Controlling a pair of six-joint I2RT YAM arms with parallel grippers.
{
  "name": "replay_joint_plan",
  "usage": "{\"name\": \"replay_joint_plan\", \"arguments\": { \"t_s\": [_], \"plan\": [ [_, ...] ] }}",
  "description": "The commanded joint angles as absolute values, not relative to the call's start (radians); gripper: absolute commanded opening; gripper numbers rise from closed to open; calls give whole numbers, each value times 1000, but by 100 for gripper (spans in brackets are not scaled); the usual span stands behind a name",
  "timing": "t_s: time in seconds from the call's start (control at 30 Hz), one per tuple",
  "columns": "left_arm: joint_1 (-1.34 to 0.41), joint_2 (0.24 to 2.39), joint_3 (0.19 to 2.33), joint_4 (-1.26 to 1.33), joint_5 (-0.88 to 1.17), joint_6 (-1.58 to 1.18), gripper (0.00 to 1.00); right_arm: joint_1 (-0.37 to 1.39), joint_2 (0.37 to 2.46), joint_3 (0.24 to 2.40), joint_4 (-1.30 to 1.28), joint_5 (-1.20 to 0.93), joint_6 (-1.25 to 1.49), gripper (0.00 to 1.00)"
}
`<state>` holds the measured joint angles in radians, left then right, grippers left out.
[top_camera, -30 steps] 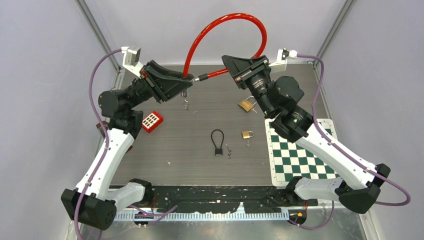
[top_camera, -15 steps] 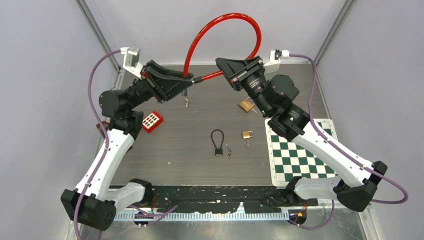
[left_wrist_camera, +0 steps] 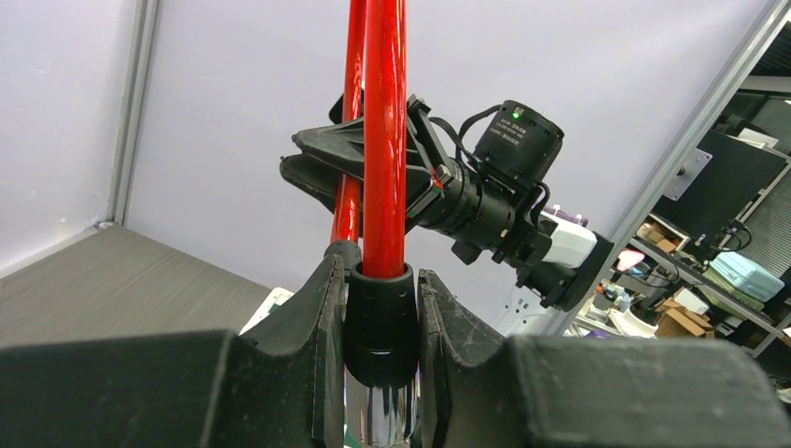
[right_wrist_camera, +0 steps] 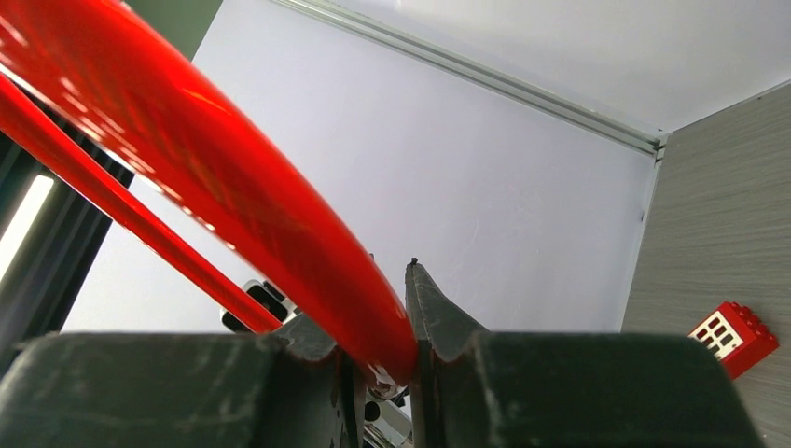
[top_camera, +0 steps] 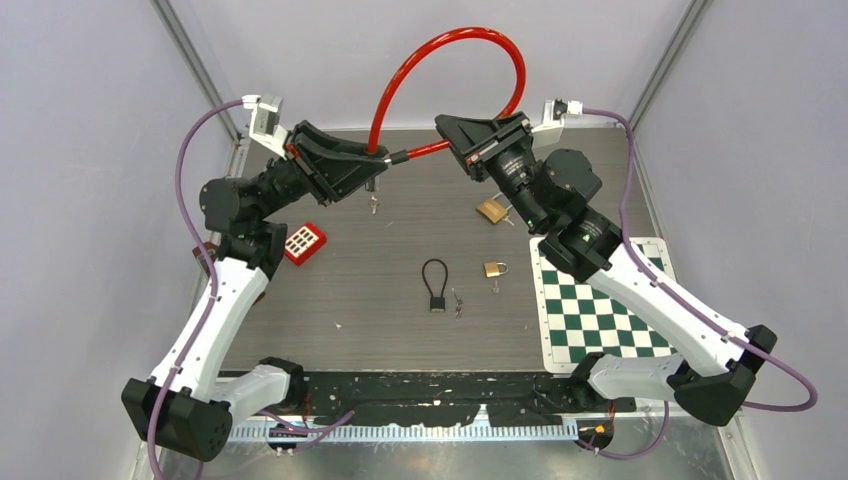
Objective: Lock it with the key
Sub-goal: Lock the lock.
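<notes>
Right tool [right_wrist_camera: 378,350], clamped on the red cable lock [top_camera: 455,34], has edged toward the left tool [left_wrist_camera: 378,308], which is clamped on the black collar [left_wrist_camera: 378,327]. The lock is held above the worktop [top_camera: 400,240]. The ends appear mated; the key [top_camera: 373,205] hangs below, likely unturned.

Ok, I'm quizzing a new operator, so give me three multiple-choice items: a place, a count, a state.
1. Where is the checkered mat? A far left corner B centre C near right side
2. How many brass padlocks lie on the table? A one B two C four
3. The red cable lock is: A held in the air B flat on the table C hanging off the edge

1 C, it shows at the near right. 2 B, two lie apart, right of centre. 3 A, the left gripper and right gripper clamp it.
</notes>
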<state>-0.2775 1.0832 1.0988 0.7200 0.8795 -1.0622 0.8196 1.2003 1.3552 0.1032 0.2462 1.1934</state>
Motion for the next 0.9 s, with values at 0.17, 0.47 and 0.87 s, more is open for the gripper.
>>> {"name": "replay_joint_plan", "arguments": {
  "t_s": [0.17, 0.47, 0.87],
  "plan": [
    [-281, 1078, 1141, 700, 875, -1020, 0, 809, 1128, 1379, 164, 240, 1187, 5],
    [-281, 1087, 1149, 749, 870, -1071, 0, 808, 1145, 1408, 118, 237, 1156, 5],
    [-281, 1083, 1140, 789, 866, -1108, 0, 786, 1177, 1403, 200, 203, 1171, 5]
  ]
}}
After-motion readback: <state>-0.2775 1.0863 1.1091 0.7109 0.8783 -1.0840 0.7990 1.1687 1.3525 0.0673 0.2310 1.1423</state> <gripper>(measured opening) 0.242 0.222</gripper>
